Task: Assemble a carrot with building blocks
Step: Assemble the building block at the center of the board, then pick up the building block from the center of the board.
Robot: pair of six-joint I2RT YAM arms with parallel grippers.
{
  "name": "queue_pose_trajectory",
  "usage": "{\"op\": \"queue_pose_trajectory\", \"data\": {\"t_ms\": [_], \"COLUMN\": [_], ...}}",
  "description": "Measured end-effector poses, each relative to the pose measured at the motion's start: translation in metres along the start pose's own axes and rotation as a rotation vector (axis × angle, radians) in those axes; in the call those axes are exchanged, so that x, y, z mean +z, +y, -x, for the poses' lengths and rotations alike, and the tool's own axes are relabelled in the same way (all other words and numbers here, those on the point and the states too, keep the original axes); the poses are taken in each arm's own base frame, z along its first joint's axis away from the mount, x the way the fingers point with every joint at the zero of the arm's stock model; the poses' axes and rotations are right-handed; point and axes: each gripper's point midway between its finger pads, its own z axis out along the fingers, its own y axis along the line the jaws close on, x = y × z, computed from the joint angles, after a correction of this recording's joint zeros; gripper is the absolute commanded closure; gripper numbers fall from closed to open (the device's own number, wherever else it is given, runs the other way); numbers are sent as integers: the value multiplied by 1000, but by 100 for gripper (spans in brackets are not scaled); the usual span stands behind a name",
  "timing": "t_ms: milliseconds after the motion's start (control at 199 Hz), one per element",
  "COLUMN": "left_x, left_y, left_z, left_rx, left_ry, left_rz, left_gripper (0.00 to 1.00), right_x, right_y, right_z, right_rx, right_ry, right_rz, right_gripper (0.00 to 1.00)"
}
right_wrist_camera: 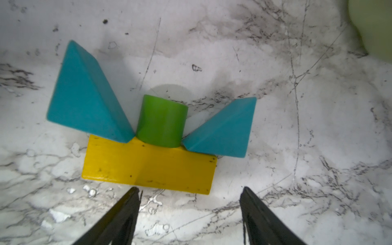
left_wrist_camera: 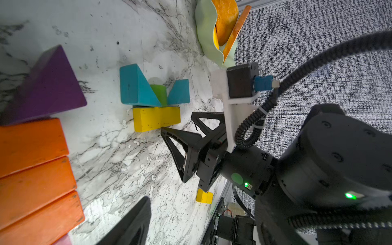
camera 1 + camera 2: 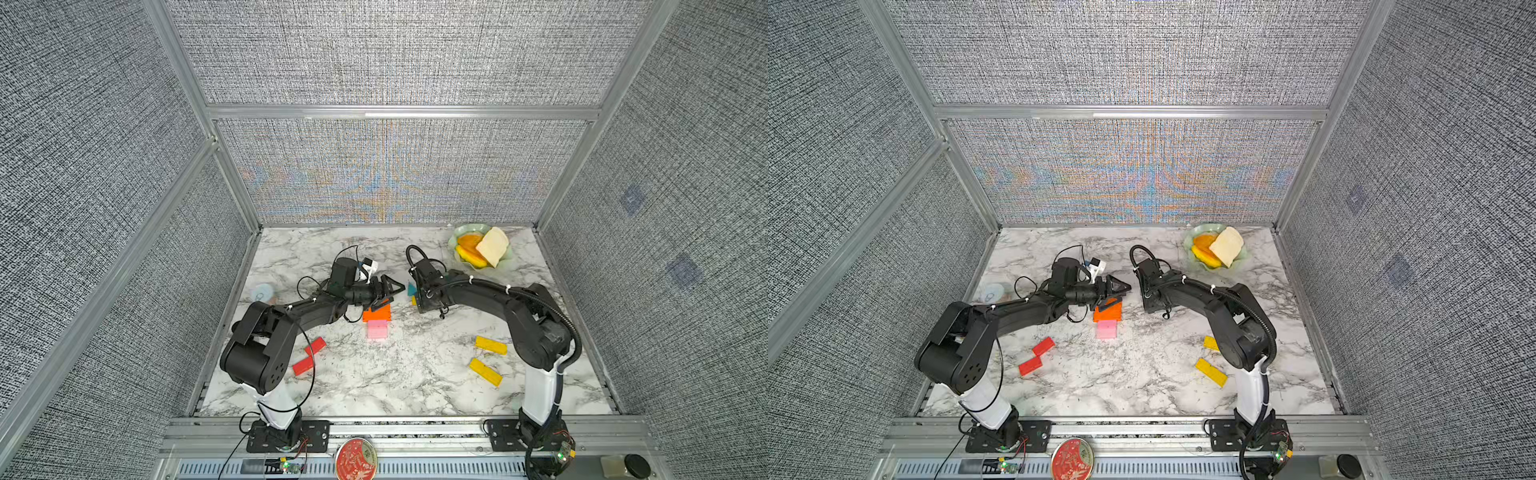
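Observation:
Three orange bars (image 2: 36, 169) lie side by side, with a purple triangle (image 2: 48, 84) at one end and a pink bar (image 3: 377, 330) at the other. My left gripper (image 3: 397, 294) hovers over the orange bars (image 3: 376, 313), open and empty; both fingers show in its wrist view. A yellow bar (image 1: 148, 165) carries a lime-green stub (image 1: 161, 123) flanked by two teal triangles (image 1: 84, 95). My right gripper (image 1: 189, 195) stands open just short of that yellow bar, nothing between its fingers. In both top views the right wrist hides most of this group.
Two red bars (image 3: 309, 355) lie front left. Two yellow bars (image 3: 488, 357) lie front right beside the right arm. A pale green dish (image 3: 461, 229) with orange slices and bread (image 3: 492, 245) stands back right. A pale round object (image 3: 264, 293) sits by the left wall.

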Motion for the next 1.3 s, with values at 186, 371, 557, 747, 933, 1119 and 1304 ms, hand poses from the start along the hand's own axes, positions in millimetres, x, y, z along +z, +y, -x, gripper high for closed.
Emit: {"op": "queue_pose_trajectory", "data": {"t_ms": [186, 371, 557, 747, 933, 1119, 1304], "left_x": [0, 2, 5, 17, 41, 63, 75], "left_y": [0, -1, -5, -11, -37, -55, -48], "left_z": [0, -2, -7, -22, -65, -125, -154], "left_rx": [0, 2, 12, 28, 100, 164, 162], "left_ry": [1, 6, 19, 67, 188, 333, 405], "left_rz": [0, -1, -6, -16, -61, -77, -56], "left_gripper": [22, 22, 22, 23, 23, 23, 24], "right_x": [-28, -52, -66, -87, -90, -77, -59], "right_y": [-2, -11, -21, -47, -103, -133, -131], "right_z": [8, 7, -6, -15, -51, -127, -170], "right_rx": [11, 25, 36, 118, 275, 395, 469], "right_ry": [-55, -86, -99, -150, -99, 51, 180], "right_rz": [25, 38, 52, 65, -43, -82, -22], "right_gripper": [23, 23, 23, 19, 1, 1, 1]}}
